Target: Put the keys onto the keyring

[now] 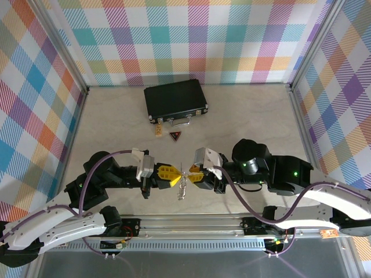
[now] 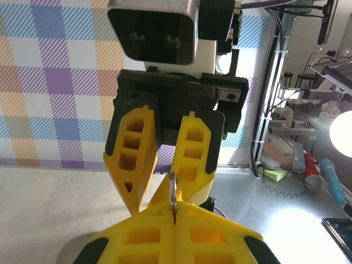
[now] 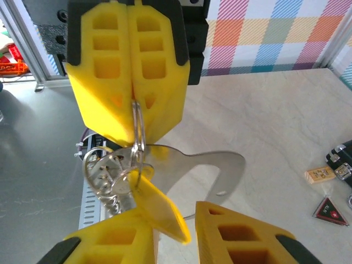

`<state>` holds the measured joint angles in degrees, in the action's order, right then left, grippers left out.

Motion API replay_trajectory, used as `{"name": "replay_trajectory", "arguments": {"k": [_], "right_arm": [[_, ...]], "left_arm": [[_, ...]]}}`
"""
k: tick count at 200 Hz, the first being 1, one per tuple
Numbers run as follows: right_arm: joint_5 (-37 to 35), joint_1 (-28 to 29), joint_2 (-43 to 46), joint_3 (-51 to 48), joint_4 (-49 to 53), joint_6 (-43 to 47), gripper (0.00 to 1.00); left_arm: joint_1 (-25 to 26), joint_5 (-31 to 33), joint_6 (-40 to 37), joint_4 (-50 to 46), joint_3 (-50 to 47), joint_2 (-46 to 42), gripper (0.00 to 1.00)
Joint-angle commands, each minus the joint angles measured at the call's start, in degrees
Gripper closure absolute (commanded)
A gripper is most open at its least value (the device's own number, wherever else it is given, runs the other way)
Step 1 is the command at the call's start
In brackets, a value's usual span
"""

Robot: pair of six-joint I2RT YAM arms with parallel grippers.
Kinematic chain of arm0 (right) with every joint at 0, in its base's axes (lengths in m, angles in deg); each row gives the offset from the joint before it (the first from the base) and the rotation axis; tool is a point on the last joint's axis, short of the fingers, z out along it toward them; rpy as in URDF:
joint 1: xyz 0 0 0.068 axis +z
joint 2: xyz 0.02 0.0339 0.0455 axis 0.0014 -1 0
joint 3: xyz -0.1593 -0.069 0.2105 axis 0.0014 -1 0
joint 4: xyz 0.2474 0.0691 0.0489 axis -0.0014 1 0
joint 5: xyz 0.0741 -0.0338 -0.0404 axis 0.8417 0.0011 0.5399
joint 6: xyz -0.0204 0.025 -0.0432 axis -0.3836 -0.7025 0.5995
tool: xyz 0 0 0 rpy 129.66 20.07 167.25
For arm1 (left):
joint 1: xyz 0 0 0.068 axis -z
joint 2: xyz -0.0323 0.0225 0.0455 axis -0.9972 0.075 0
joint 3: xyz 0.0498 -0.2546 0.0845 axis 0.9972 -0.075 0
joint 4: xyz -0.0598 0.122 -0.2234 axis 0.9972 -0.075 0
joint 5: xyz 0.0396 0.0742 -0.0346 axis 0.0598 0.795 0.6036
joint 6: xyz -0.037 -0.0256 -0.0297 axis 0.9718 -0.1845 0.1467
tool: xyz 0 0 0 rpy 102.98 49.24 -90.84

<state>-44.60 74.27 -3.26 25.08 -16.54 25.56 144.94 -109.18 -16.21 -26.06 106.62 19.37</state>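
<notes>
Left gripper [image 1: 170,174] was clamped shut on the silvery metal keyring loop [image 3: 137,124], which was pinched edge-on at its fingertips between the two grippers. Tiny key with yellow plastic head [image 3: 159,206] sat just below the ring, touching it; couldn't tell if it was threaded on. Its head lay against one finger of the right gripper [image 1: 193,174], whose jaws stood apart, gripping nothing. Black rectangular case [image 1: 176,101] sat well behind on the pale table [image 1: 116,121].
</notes>
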Motion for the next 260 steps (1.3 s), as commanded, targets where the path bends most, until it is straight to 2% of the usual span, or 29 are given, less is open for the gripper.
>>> {"name": "replay_trajectory", "arguments": {"k": [1, 60, 86, 194, 245, 260], "right_arm": [[1.8, 0.4, 0.6, -0.7, -3.3, -0.3, 0.80], [1.2, 0.4, -0.4, -1.6, -2.9, -1.0, 0.97], [0.9, 0.4, -1.2, -1.7, -2.3, -1.1, 1.00], [3.9, 0.6, -4.0, -1.2, -0.1, -0.2, 1.00], [2.8, 1.3, -4.2, -0.9, 0.9, 0.4, 1.00], [2.9, 1.3, -3.0, -1.2, 0.2, 0.5, 0.87]], "left_arm": [[0.2, -1.5, 0.6, 3.2, -0.4, -0.4, 1.00], [0.2, -2.1, 1.6, 5.3, -0.6, -0.8, 1.00], [0.2, -2.6, 2.3, 6.4, -0.6, -0.5, 1.00], [0.2, -2.6, 3.1, 7.9, -2.0, -0.5, 1.00], [0.2, -1.3, 2.6, 7.5, -2.5, -1.0, 1.00], [0.2, -1.0, 2.4, 7.2, -2.6, -1.0, 1.00]]}}
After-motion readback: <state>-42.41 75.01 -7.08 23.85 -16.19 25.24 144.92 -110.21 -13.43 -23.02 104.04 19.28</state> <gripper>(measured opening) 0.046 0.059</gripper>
